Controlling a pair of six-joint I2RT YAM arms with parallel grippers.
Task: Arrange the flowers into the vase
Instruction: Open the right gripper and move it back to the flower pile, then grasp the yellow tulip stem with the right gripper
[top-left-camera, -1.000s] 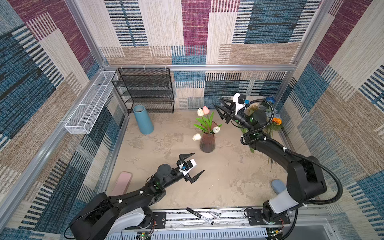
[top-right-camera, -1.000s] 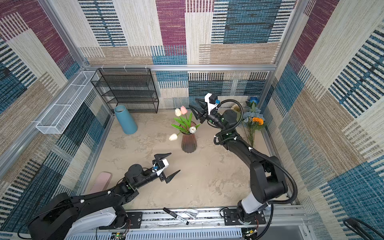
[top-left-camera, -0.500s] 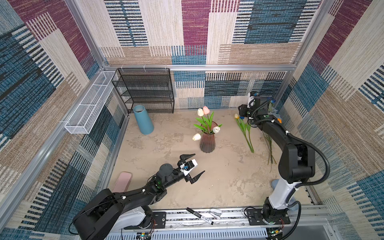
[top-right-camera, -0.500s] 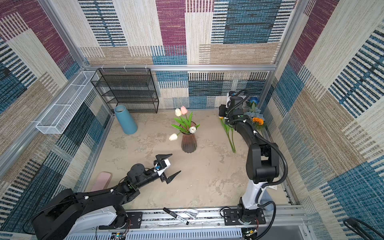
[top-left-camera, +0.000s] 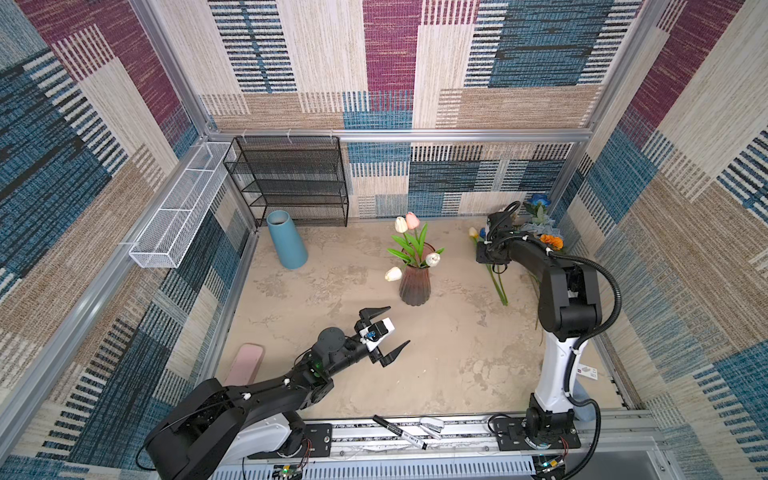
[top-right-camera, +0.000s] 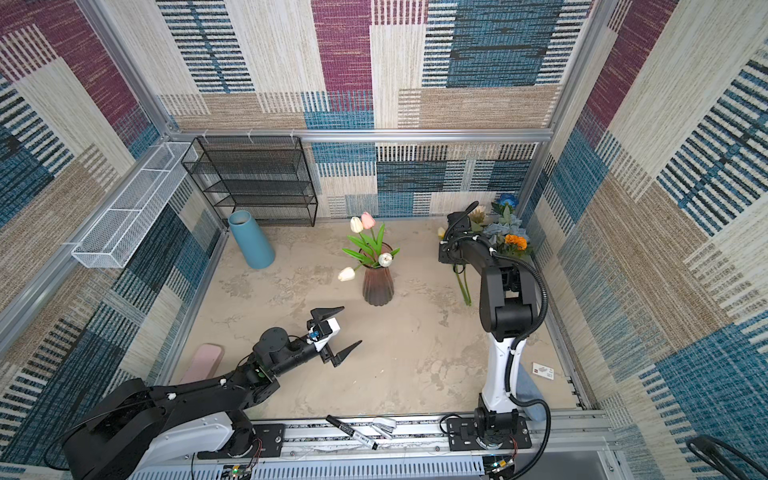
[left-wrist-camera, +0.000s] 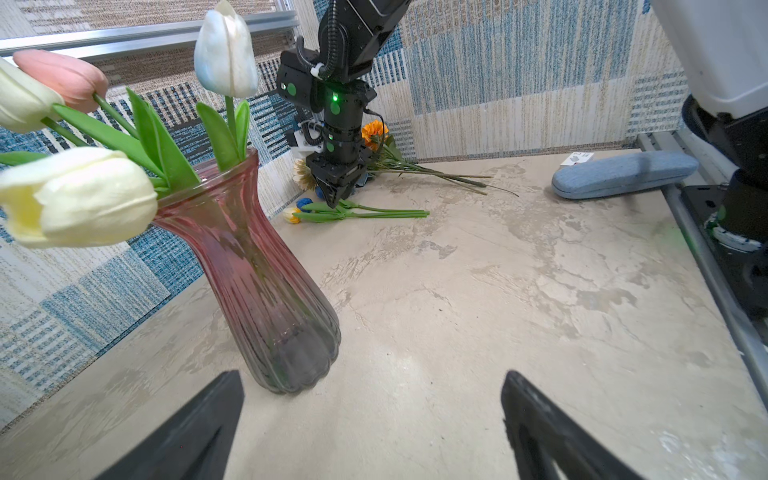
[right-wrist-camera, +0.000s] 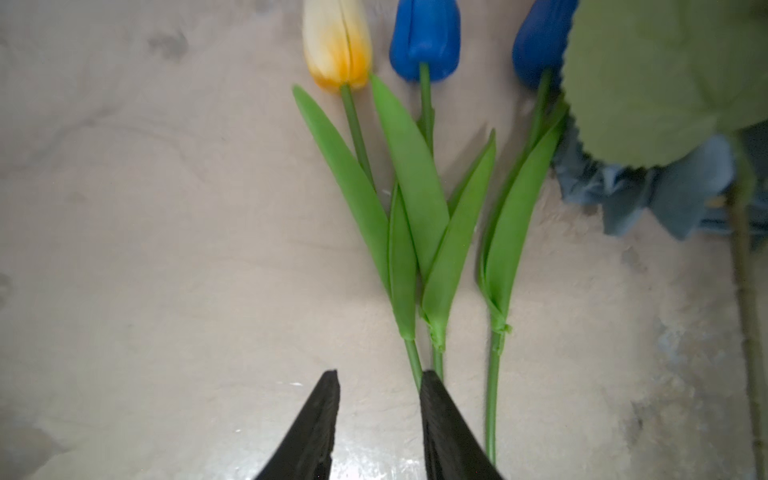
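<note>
A ribbed pink glass vase (top-left-camera: 414, 286) (top-right-camera: 377, 286) (left-wrist-camera: 257, 291) stands mid-table holding white (top-left-camera: 401, 224) and pink tulips (top-left-camera: 412, 220). More flowers lie at the back right: a yellow tulip (right-wrist-camera: 336, 45) (top-left-camera: 473, 232), two blue tulips (right-wrist-camera: 424, 37), an orange bloom (top-left-camera: 551, 241) and a dusty-blue bunch (top-left-camera: 536, 227). My right gripper (right-wrist-camera: 379, 374) (left-wrist-camera: 334, 201) points down at the tulip stems, jaws narrowly open over bare table. The yellow and blue stems run under one finger (right-wrist-camera: 440, 415). My left gripper (top-left-camera: 399, 325) (top-right-camera: 352, 325) (left-wrist-camera: 371, 376) hangs wide open and empty, in front of the vase.
A blue cylinder vase (top-left-camera: 286, 239), a black wire shelf (top-left-camera: 291, 183) and a white wire basket (top-left-camera: 174, 216) stand at the back left. A pink case (top-left-camera: 245, 368) lies front left, a blue-grey case (left-wrist-camera: 623, 174) by the right arm's base, markers (top-left-camera: 399, 432) on the front rail.
My right arm has swung from beside the vase's tulips to the back right and dropped onto the lying tulip stems, its jaws narrowing. The left arm has not moved.
</note>
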